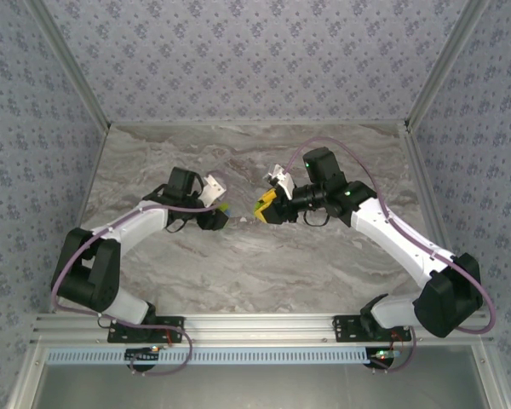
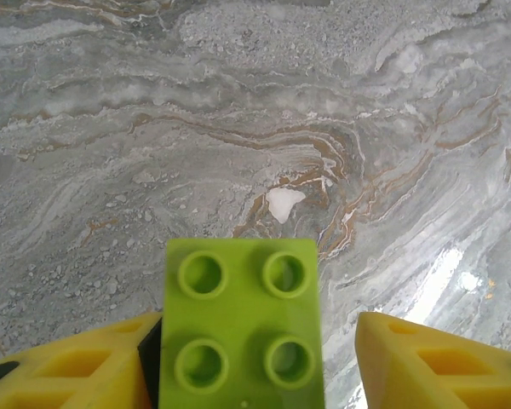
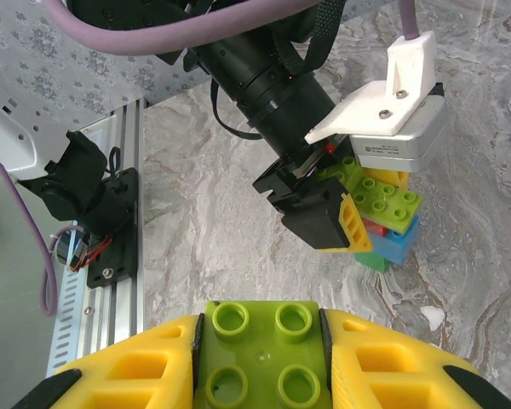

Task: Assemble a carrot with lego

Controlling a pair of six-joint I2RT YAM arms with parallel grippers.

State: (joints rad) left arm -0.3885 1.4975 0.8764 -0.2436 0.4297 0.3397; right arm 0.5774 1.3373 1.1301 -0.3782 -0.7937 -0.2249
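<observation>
My left gripper (image 1: 220,210) hangs over the marble table (image 1: 264,264) with the partly built carrot (image 3: 399,240) between its fingers: a lime-green piece on top, then red, blue and dark green. In the left wrist view the stack's lime-green top (image 2: 243,328) leans against the left finger (image 2: 85,366). A clear gap separates it from the right finger (image 2: 426,362), so that gripper (image 2: 257,332) stands open. The stack's foot looks close to the table. Facing it, my right gripper (image 1: 262,207) (image 3: 260,328) is shut on a lime-green lego brick (image 3: 260,358), studs toward the camera.
The two grippers nearly meet at the table's middle. Patterned walls enclose the back and sides (image 1: 255,60). An aluminium rail (image 1: 255,328) with the arm bases runs along the near edge. A white fleck (image 2: 283,203) marks the marble below the left gripper.
</observation>
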